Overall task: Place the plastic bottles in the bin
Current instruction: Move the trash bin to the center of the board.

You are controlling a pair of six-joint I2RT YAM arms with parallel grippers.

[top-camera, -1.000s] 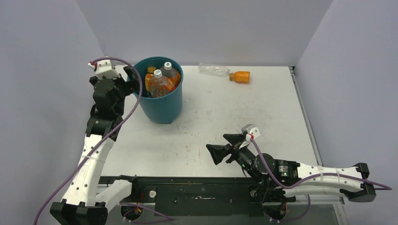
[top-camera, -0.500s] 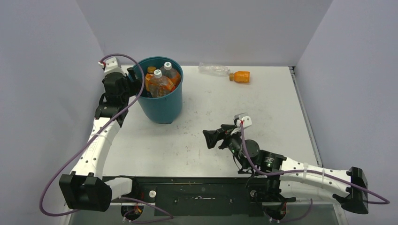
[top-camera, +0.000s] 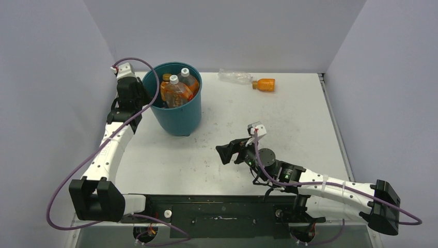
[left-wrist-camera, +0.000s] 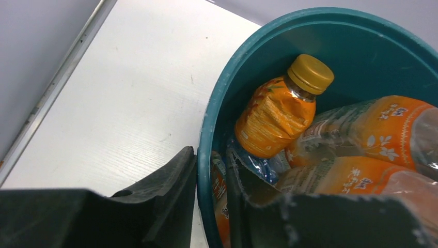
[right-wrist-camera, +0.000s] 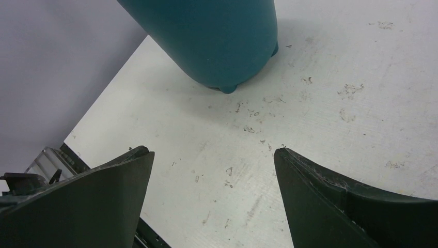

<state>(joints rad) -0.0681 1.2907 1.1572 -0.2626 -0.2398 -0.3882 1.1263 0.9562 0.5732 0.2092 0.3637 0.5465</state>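
Observation:
The teal bin (top-camera: 179,112) stands at the table's back left with several orange-labelled plastic bottles (top-camera: 177,91) in it. My left gripper (top-camera: 146,89) is shut on the bin's left rim (left-wrist-camera: 205,135), one finger outside the wall and one inside. An orange bottle with a yellow cap (left-wrist-camera: 279,111) lies in the bin just past my left gripper (left-wrist-camera: 209,153). A clear bottle (top-camera: 235,77) and a small orange bottle (top-camera: 265,84) lie on the table at the back. My right gripper (top-camera: 230,152) hovers open over bare table in front of the bin (right-wrist-camera: 217,36), nothing between its fingers (right-wrist-camera: 213,151).
Grey walls close in the table on the left, back and right. The metal mounting rail (top-camera: 222,209) with both arm bases runs along the near edge. The white table (top-camera: 289,124) is scuffed near the right gripper.
My left gripper has moved onto the bin's left rim and closed on it. My right arm has swung left and forward toward the bin, still open.

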